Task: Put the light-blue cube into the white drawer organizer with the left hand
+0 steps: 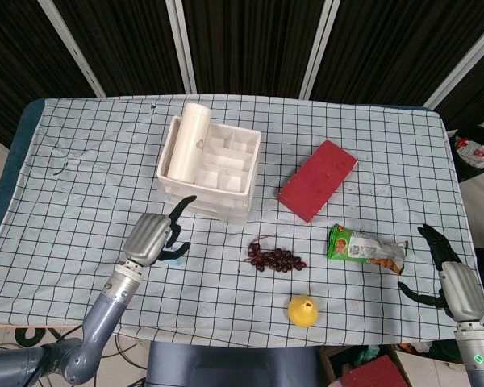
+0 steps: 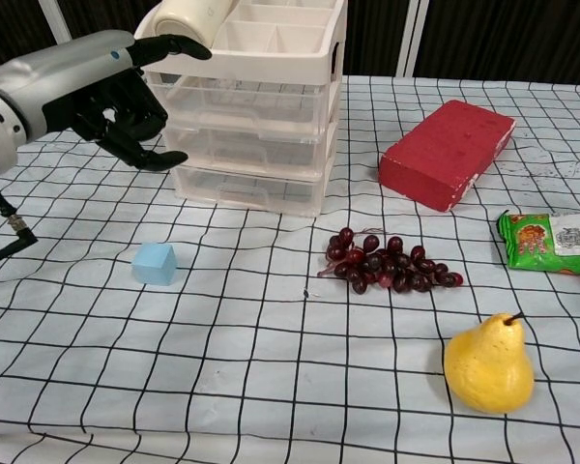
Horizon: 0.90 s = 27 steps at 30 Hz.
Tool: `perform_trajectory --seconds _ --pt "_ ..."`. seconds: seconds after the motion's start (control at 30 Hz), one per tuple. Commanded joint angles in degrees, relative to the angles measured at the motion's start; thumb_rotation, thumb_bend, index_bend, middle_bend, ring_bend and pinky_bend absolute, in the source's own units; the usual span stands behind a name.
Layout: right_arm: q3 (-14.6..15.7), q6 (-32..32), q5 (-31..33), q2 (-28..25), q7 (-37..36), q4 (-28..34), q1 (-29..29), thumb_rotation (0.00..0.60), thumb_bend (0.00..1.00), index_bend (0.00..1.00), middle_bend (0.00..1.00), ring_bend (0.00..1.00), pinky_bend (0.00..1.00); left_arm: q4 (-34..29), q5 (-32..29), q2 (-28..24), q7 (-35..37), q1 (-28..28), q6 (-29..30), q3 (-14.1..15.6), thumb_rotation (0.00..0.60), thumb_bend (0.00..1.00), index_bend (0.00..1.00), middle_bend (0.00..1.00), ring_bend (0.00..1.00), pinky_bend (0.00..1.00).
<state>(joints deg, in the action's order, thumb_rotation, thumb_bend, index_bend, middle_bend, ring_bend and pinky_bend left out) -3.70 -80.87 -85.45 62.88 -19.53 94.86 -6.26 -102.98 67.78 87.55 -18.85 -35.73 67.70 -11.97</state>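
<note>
The light-blue cube (image 2: 155,263) lies on the checked cloth, in front of the left end of the white drawer organizer (image 2: 251,106) (image 1: 210,161). My left hand (image 2: 97,87) (image 1: 153,235) hovers above and to the left of the cube, level with the organizer's upper drawers, palm turned down. Its fingers are apart and loosely curved, and it holds nothing. In the head view this hand covers the cube. My right hand (image 1: 448,270) hovers open above the table's right front edge, far from the cube.
A white roll (image 2: 188,19) (image 1: 185,141) lies on the organizer's top left. A red brick (image 2: 447,153), dark grapes (image 2: 391,263), a yellow pear (image 2: 488,365) and a green snack bag (image 2: 551,242) lie to the right of the cube.
</note>
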Motion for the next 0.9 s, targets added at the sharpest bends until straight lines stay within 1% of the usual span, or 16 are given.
perform_trajectory --seconds 0.03,0.2,0.43,0.5,0.7,0.9 --pt "0.0 0.1 0.1 0.0 0.0 0.0 0.0 0.6 0.15 0.0 0.0 0.0 0.15 -0.2 -4.3 0.4 -2.5 -1.3 -0.9 -2.0 0.6 0.28 0.11 0.89 0.85 0.7" --pt "0.0 0.1 0.0 0.0 0.0 0.0 0.0 0.6 0.15 0.0 0.0 0.0 0.15 0.7 -6.9 1.0 -4.3 -2.5 -1.1 -3.1 0.6 0.28 0.14 0.89 0.85 0.7" --pt "0.0 0.0 -0.1 0.0 -0.1 -0.1 0.0 0.6 0.15 0.0 0.0 0.0 0.15 1.2 -10.8 1.5 -6.5 -3.4 -1.4 -3.3 0.6 0.28 0.19 0.91 0.87 0.71" --pt "0.0 0.0 0.0 0.0 -0.1 -0.1 0.0 0.6 0.15 0.0 0.0 0.0 0.15 1.1 -11.5 1.5 -6.8 -3.5 -1.5 -3.3 0.6 0.28 0.22 0.92 0.88 0.71" --pt "0.0 0.0 -0.1 0.0 0.0 -0.1 0.0 0.6 0.15 0.0 0.0 0.0 0.15 -0.1 -12.1 0.8 -6.8 -3.5 -0.8 -3.2 0.6 0.28 0.37 0.93 0.89 0.73" --pt "0.0 0.0 -0.1 0.0 0.1 -0.1 0.0 0.6 0.15 0.0 0.0 0.0 0.15 -1.5 -10.9 -0.1 -6.0 -3.2 -0.1 -2.8 0.6 0.28 0.43 0.94 0.89 0.73"
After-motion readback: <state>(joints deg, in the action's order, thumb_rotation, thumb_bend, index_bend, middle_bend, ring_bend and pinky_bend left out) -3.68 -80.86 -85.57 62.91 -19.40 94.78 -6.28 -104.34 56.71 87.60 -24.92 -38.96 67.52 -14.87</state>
